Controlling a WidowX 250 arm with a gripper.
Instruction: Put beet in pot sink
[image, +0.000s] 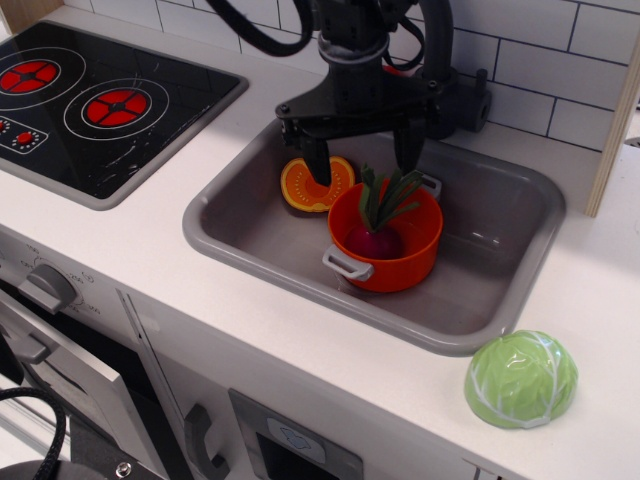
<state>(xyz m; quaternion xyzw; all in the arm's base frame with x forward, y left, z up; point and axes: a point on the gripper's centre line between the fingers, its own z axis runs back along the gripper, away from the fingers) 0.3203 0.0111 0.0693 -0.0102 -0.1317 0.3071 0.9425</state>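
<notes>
The beet (374, 240) lies inside the orange-red pot (387, 243), its magenta body low in the pot and its green leaf stalks (385, 197) sticking up above the rim. The pot stands in the grey sink (260, 225), near the middle. My gripper (362, 152) is open and empty, raised above the pot's far rim, its two fingers spread wide on either side of the stalks and not touching the beet.
An orange pumpkin slice (312, 184) lies in the sink's back left, partly behind my left finger. A green cabbage half (521, 380) sits on the white counter at front right. A black stovetop (100, 100) is at the left. A tiled wall stands behind.
</notes>
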